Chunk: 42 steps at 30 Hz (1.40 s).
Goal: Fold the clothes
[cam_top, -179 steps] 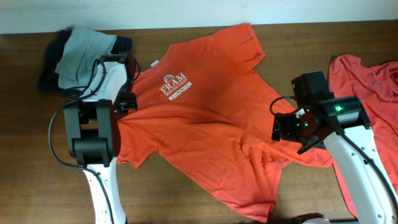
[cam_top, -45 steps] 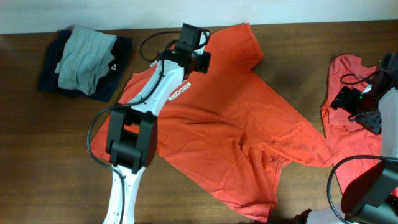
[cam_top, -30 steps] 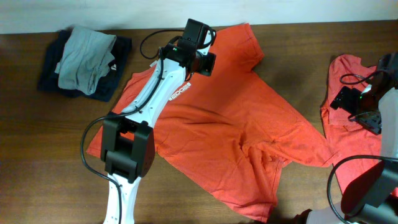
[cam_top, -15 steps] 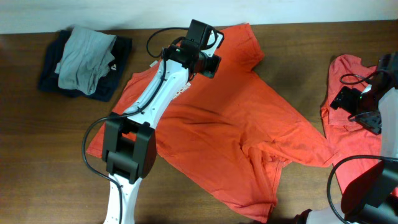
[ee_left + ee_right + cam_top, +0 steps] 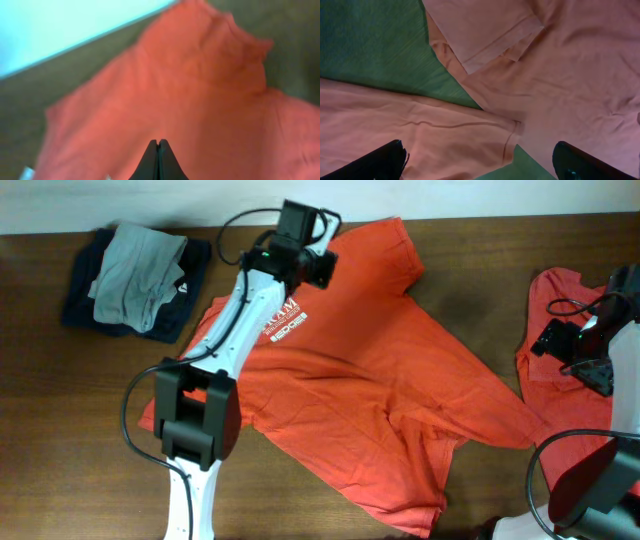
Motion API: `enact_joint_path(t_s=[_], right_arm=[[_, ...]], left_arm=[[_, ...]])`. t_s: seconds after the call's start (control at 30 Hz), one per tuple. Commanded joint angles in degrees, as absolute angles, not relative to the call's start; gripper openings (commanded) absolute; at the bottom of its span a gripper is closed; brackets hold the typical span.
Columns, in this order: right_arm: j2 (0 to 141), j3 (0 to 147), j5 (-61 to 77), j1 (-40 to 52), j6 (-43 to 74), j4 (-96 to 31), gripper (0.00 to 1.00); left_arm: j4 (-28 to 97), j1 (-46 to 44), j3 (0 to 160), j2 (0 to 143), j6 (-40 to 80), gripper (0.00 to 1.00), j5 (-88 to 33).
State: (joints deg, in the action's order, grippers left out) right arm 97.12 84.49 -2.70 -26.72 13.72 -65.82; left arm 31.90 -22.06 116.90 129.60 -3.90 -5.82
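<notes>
One of the clothes, an orange-red T-shirt (image 5: 380,380), lies spread across the table with its white chest logo (image 5: 283,318) facing up. My left gripper (image 5: 320,270) hovers over its upper part near the collar, shut and holding nothing. In the left wrist view the shut gripper (image 5: 158,146) points over blurred orange cloth (image 5: 200,90). A second orange-red shirt (image 5: 572,300) lies crumpled at the right edge. My right gripper (image 5: 552,340) stands open above its left border. In the right wrist view the gripper (image 5: 480,162) is wide apart over hemmed fabric (image 5: 445,140), gripping nothing.
A stack of grey and dark navy garments (image 5: 135,270) sits at the back left. Bare brown table (image 5: 480,270) shows between the two shirts. The left arm (image 5: 230,330) stretches across the spread shirt's left side.
The left gripper has swung to the right and farther away, its arm now partly covering the chest logo. The right arm has moved to the right edge.
</notes>
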Motion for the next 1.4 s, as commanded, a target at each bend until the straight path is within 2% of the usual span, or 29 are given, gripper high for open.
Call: enact_joint_path(t_s=[0.0, 0.63, 1.13, 1.37], right_arm=[[96.49, 85.43, -2.57, -27.03, 13.93, -66.00, 0.99], [96.49, 85.43, -2.57, -27.03, 13.93, -66.00, 0.99], [96.49, 85.43, -2.57, -27.03, 13.93, -66.00, 0.99], [96.49, 85.43, -2.57, -27.03, 13.93, -66.00, 0.99]], left_arm=[[29.15, -21.19, 117.27, 131.31, -4.45, 0.00, -6.70], [14.09, -18.65, 117.27, 144.14, -6.13, 0.00, -6.22], [12.80, -16.14, 117.27, 150.19, -6.13, 0.00, -6.13], [13.76, -14.61, 117.27, 150.45, -6.11, 0.00, 2.94]])
